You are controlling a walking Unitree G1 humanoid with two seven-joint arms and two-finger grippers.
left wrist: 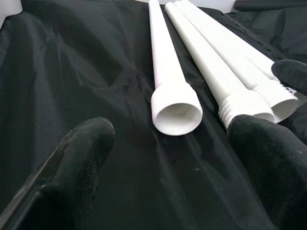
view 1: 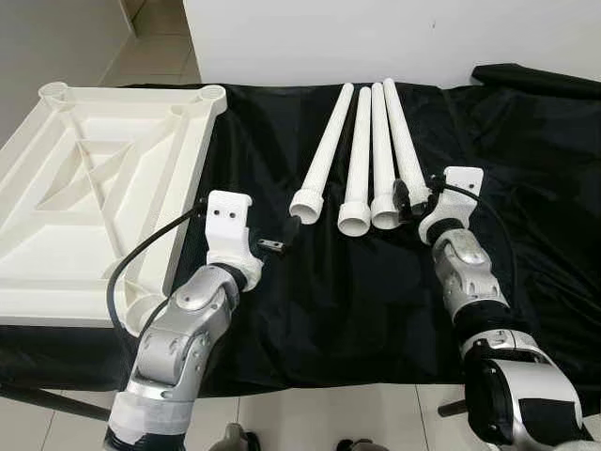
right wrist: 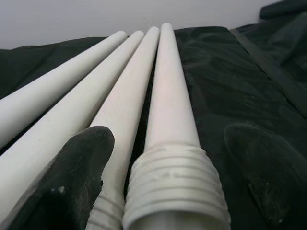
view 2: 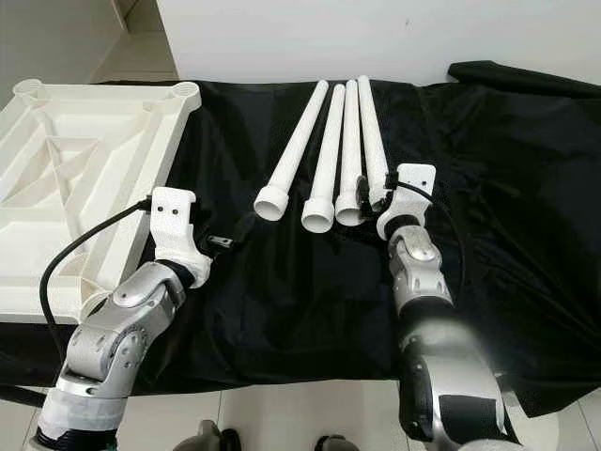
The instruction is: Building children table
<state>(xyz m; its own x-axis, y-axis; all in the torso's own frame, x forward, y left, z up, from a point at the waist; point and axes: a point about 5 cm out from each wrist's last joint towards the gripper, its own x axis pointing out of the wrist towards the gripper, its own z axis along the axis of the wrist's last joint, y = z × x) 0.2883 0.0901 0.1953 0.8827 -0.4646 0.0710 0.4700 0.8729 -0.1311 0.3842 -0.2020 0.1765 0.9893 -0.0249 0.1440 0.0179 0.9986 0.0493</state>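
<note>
Tabletop [view 1: 103,178], white and ribbed, lies underside up on the left of a black cloth [view 1: 338,291]. Round sockets sit at its corners; the far-right socket [view 1: 212,93] is plainly visible.

Four white legs [view 1: 362,150] lie side by side on the cloth to the right of the tabletop, well apart from it. Their far ends converge near the wall; their near ends fan out toward the robot. The leftmost leg [view 1: 324,150] ends in a ridged open collar. The rightmost leg [right wrist: 168,120] ends in a threaded collar, as the right wrist view shows.

Right gripper [view 1: 413,199] is at the near end of the rightmost leg. Its fingers [right wrist: 72,177] are spread, one on each side of the threaded collar. Contact with the collar cannot be confirmed.

Left gripper [view 1: 282,237] hovers low over bare cloth between the tabletop and the legs, just near of the leftmost leg's open end. Its fingers [left wrist: 72,163] are spread and grip nothing. In the left wrist view the leftmost leg's collar [left wrist: 176,112] lies ahead between the two fingers, apart from both.

A black cable [view 1: 141,258] loops from the left wrist mount across the tabletop's near-right edge.

Pale floor tiles [view 1: 338,418] show at the near edge; a white wall [view 1: 376,38] stands behind the cloth.
</note>
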